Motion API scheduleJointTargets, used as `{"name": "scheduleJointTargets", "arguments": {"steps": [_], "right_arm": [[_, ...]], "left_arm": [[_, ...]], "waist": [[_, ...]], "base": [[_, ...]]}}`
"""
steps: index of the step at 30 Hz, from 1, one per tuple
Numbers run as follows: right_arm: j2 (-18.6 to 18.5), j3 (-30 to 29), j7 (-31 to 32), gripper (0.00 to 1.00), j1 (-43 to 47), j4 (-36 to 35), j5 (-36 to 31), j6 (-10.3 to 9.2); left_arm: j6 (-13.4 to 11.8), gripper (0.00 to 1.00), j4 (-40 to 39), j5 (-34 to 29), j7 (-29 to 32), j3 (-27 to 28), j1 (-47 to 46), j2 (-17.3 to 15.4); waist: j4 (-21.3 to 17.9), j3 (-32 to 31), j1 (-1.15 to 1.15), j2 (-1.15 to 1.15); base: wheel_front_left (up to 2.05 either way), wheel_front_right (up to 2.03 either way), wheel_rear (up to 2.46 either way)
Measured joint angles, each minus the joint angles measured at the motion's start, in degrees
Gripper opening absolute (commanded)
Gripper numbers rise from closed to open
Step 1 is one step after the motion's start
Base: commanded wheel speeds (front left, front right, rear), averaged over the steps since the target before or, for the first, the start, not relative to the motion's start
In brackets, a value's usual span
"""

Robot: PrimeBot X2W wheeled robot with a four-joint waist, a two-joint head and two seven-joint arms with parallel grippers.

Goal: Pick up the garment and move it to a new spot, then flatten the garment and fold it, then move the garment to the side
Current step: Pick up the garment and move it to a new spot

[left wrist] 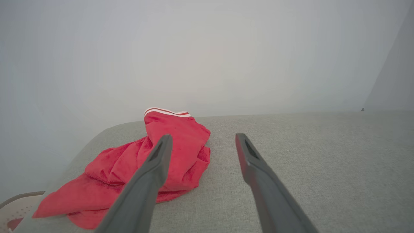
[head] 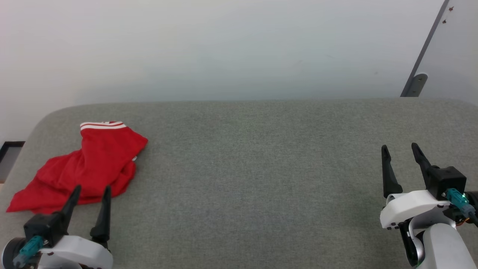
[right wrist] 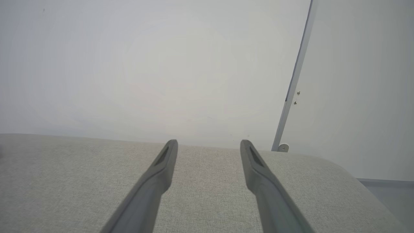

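Note:
The garment is a red shirt with a red-and-white striped band at its far end, lying bunched at the left end of the grey padded table. In the left wrist view the garment lies just ahead and to the left of the fingers. My left gripper is open, its fingertips well above the table and short of the garment, nothing between them. My right gripper stands open over bare table at the right, far from the garment. In the right wrist view the right gripper points across the table toward the wall.
A pale wall rises behind the table. A grey panel with a metal edge leans at the back right. The table's rounded left corner drops off beside the garment. A beige perforated object shows at the lower left in the left wrist view.

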State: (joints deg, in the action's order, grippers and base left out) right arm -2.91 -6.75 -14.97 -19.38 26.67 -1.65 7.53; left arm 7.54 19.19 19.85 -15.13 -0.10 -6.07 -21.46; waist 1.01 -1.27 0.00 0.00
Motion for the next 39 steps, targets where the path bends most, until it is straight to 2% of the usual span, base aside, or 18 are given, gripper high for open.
{"name": "scheduleJointTargets", "arguments": {"steps": [7,13,19,26,33,39], "right_arm": [[0.0,-0.2,0.0,1.0,0.4,-0.3,1.3,0.0],[-0.1,0.6,0.0,1.0,1.2,-0.2,2.4,0.0],[-0.1,3.3,0.0,1.0,1.5,0.8,3.6,0.0],[0.0,5.9,-0.1,1.0,1.9,2.2,5.6,0.0],[0.1,15.9,-0.2,1.0,-3.6,5.9,9.5,0.0],[0.1,22.9,-0.2,1.0,-9.5,9.8,13.6,0.0]], "left_arm": [[0.0,1.0,0.5,1.0,0.0,-0.5,-0.7,0.2],[0.0,1.0,0.9,1.0,0.0,0.0,-1.1,1.0],[0.0,1.0,1.0,-0.2,0.0,1.6,-0.6,3.0],[0.0,1.0,1.5,-2.1,0.0,2.6,0.4,4.1],[0.0,1.0,-1.2,-1.6,0.0,10.3,3.1,5.2],[0.0,1.0,-3.2,-1.2,0.0,15.8,5.3,7.6]], "waist": [[1.5,-0.1,0.0,0.0],[4.7,-0.1,0.0,0.0],[9.8,-0.5,0.0,0.0],[17.6,-1.2,0.0,0.0],[25.1,-1.0,0.0,0.0],[28.7,1.0,0.0,0.0]], "base": [[0.0,0.0,0.0],[0.0,0.0,0.0],[0.0,0.0,0.0],[0.0,0.0,0.0],[0.0,0.0,0.0],[-0.17,-0.17,-0.17]]}}
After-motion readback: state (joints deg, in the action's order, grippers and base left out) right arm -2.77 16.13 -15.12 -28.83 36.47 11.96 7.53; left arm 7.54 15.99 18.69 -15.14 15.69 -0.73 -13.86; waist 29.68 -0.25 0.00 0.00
